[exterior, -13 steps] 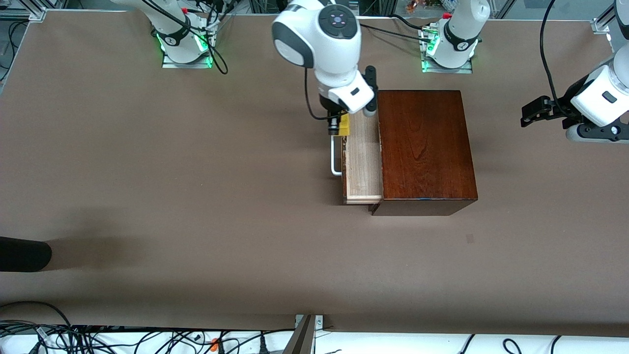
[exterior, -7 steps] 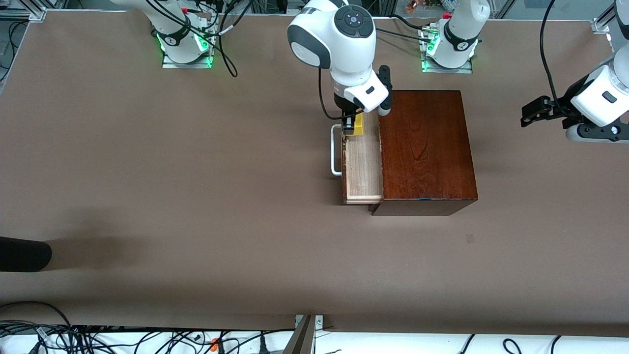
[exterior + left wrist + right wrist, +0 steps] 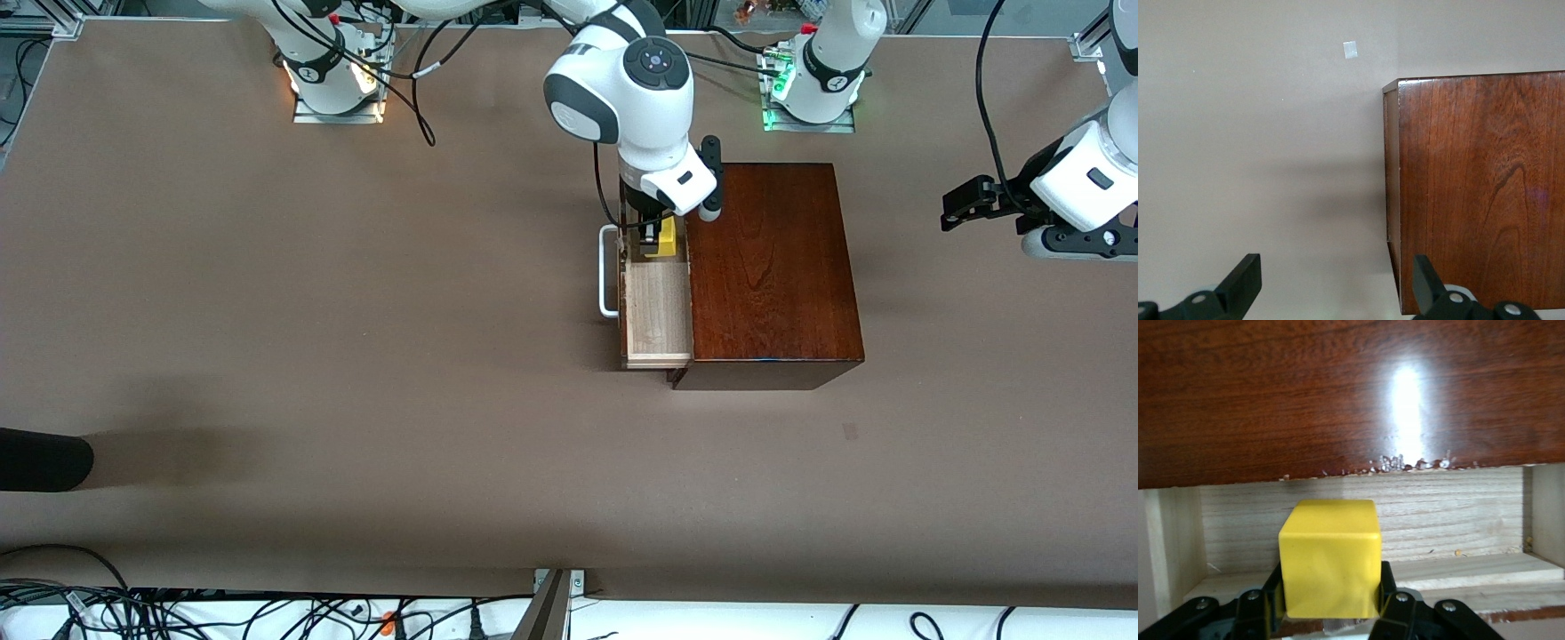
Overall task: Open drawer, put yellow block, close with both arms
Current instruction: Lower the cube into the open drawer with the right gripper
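The drawer (image 3: 656, 311) is pulled out of the dark mahogany box (image 3: 772, 271), its pale wood tray showing, its white bar handle (image 3: 606, 271) toward the right arm's end. My right gripper (image 3: 656, 233) is shut on the yellow block (image 3: 663, 238) and holds it over the open tray at the end nearer the robots' bases. In the right wrist view the block (image 3: 1330, 559) sits between the fingers (image 3: 1388, 587) above the tray floor (image 3: 1458, 520). My left gripper (image 3: 958, 203) is open and empty, up beside the box (image 3: 1478, 187) at the left arm's end of the table.
A dark rounded object (image 3: 44, 458) juts in at the table edge at the right arm's end, nearer the camera. A small pale mark (image 3: 850, 431) lies on the brown table nearer the camera than the box. Cables hang along the front edge.
My right gripper has carried the yellow block from over the drawer's handle side to over the tray, toward the box. The left arm has stayed still.
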You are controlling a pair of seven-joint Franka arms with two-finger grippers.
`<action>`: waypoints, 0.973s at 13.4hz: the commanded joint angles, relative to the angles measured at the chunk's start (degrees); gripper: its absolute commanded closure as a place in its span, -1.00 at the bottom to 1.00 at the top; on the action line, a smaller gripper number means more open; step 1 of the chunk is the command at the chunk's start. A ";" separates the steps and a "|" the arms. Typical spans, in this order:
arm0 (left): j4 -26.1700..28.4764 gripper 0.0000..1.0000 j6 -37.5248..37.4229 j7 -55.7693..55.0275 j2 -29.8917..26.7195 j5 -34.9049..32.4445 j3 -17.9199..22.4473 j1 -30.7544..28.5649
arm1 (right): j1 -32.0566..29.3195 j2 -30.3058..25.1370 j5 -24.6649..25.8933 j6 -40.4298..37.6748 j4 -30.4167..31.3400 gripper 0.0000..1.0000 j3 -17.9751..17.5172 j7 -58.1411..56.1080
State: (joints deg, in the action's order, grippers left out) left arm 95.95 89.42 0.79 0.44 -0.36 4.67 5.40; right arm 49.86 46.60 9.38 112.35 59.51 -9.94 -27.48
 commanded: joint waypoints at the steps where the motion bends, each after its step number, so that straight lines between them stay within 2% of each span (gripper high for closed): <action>1: -1.99 -1.00 -1.09 0.97 1.06 0.18 0.16 0.23 | 1.38 1.29 1.08 -0.64 -2.47 0.76 0.97 0.94; 8: -2.87 -1.00 -1.09 0.97 1.67 0.45 0.08 0.40 | 1.55 3.14 2.31 -0.73 -2.20 0.76 1.06 0.94; 13: -3.92 -1.00 -1.09 0.88 3.95 0.09 -3.00 0.40 | 1.73 3.84 3.19 -1.16 -2.03 0.74 1.06 0.93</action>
State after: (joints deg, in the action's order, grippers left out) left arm 94.89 89.42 0.85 2.12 -0.36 2.42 5.62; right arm 50.79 49.31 11.43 112.18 59.42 -9.38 -27.35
